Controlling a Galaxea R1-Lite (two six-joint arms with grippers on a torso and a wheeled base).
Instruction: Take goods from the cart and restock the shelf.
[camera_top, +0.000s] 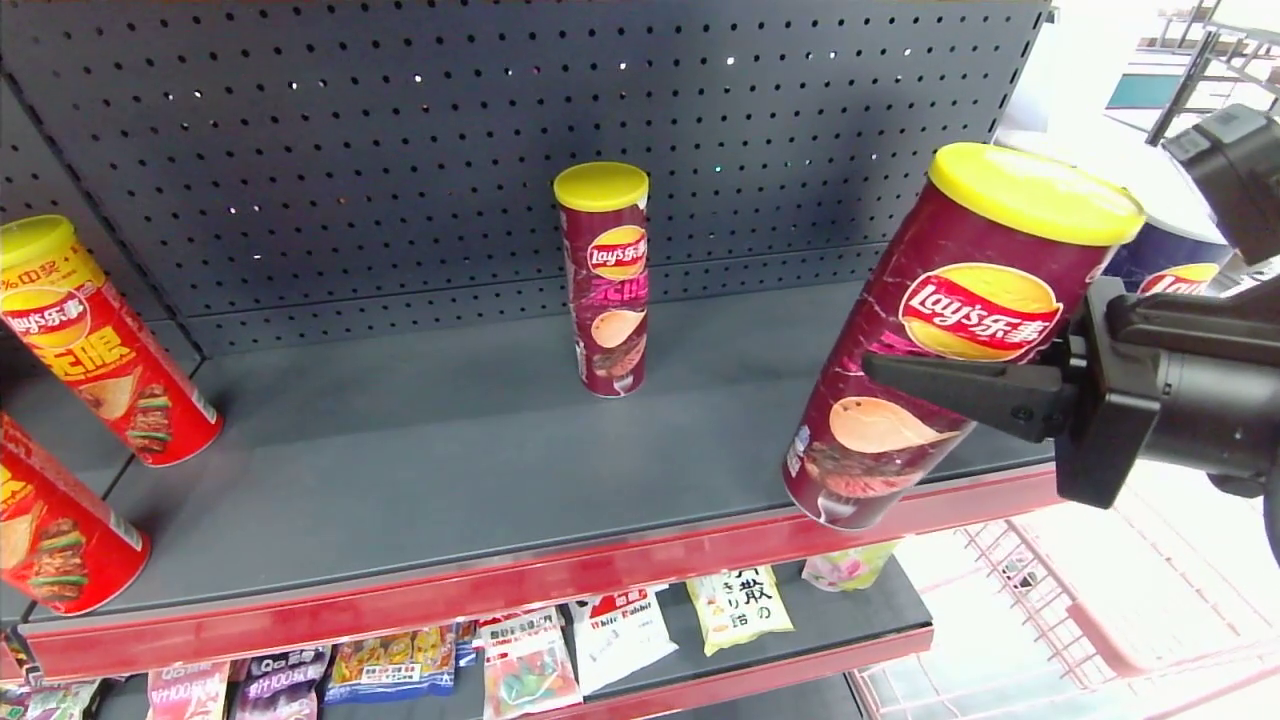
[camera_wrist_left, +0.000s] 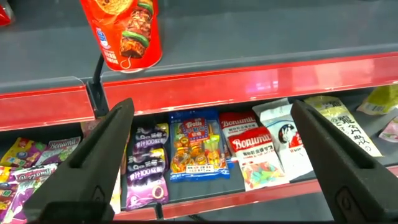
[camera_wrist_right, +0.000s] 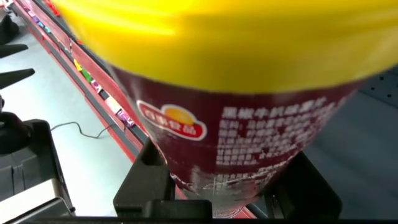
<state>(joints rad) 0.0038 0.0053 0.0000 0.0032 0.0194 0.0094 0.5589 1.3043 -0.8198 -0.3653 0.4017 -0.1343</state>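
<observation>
While pinching the maroon chip can (camera_top: 960, 300) at mid-body, holds the right gripper (camera_top: 935, 385) level, stretched in from the right, with the can tilted over the red front lip of the grey metal shelf (camera_top: 450, 470). Glossy cylinder, yellow plastic lid. Holds the left gripper (camera_wrist_left: 211, 109) with tapered black fingers wide apart, facing crinkly snack bags (camera_wrist_left: 199, 152) one tier lower.

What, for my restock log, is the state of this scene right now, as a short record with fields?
right gripper: shut on a maroon chip can, held tilted
can position: over the front right edge of the shelf; cannot tell whether it touches
shelf stock: one upright maroon can near the back panel; red cans at the left
left gripper: open, holding nothing, facing snack packets under that shelf
</observation>
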